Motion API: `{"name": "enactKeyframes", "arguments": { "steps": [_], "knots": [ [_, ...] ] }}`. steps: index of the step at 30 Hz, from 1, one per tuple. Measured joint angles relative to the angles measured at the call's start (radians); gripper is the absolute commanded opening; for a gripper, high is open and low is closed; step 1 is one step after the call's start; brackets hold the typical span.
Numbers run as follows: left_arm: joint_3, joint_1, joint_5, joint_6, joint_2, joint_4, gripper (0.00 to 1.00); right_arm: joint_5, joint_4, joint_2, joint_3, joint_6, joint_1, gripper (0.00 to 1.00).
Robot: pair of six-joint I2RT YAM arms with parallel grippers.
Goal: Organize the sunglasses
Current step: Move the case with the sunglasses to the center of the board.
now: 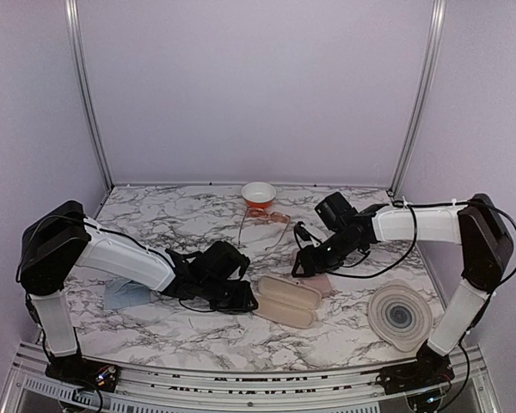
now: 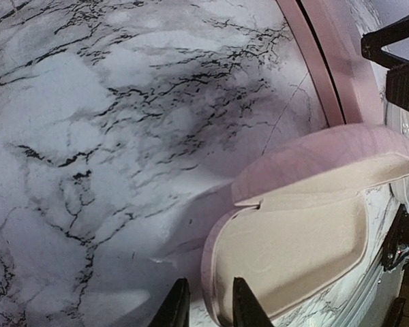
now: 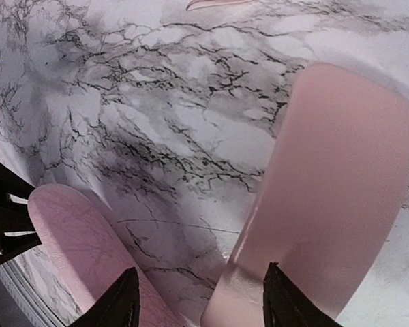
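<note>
Nearest you on the right lies a round ribbed disc (image 1: 400, 317). On the left, a light blue cloth (image 1: 125, 295) shows under your left arm. Your left gripper (image 2: 209, 283) sits low at the left end of the open pink case (image 2: 293, 245). Its fingers are narrowly spaced with the case's rim between them, and you cannot tell whether they pinch it. Just beyond and to the right, the closed pink case (image 3: 334, 191) lies flat. Your right gripper (image 3: 201, 269) hangs above it with fingers spread wide, holding nothing. Farther back, the orange-tinted sunglasses (image 1: 262, 217) lie on the marble table (image 1: 172, 215), just near of a white bowl (image 1: 258, 194) and well apart from both grippers.
</note>
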Motion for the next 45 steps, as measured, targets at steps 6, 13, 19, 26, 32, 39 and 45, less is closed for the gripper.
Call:
{"name": "enactKeyframes", "arguments": {
  "steps": [6,13,19,26,32,39,45],
  "knots": [
    [0.0,0.0,-0.004,-0.001,0.002,0.0,0.22,-0.015,0.0,0.0,0.0,0.0,0.026,0.59],
    [0.0,-0.002,-0.014,-0.003,0.002,0.0,0.22,-0.021,0.0,-0.003,0.014,0.006,0.027,0.6],
    [0.0,-0.005,-0.018,-0.002,0.002,0.0,0.22,0.105,-0.018,-0.07,0.023,0.053,0.009,0.63],
    [0.0,-0.006,-0.019,-0.002,0.002,0.0,0.21,0.196,0.0,-0.15,0.024,0.114,-0.116,0.66],
    [0.005,-0.008,-0.024,-0.002,0.002,0.0,0.21,0.238,-0.005,-0.04,0.058,0.134,-0.148,0.65],
    [0.008,-0.011,-0.026,0.002,0.002,0.0,0.21,0.157,0.001,0.057,0.056,0.13,-0.14,0.63],
    [0.008,-0.011,-0.026,0.008,0.002,0.0,0.21,0.071,0.027,0.064,0.051,0.111,-0.074,0.62]
  ]
}}
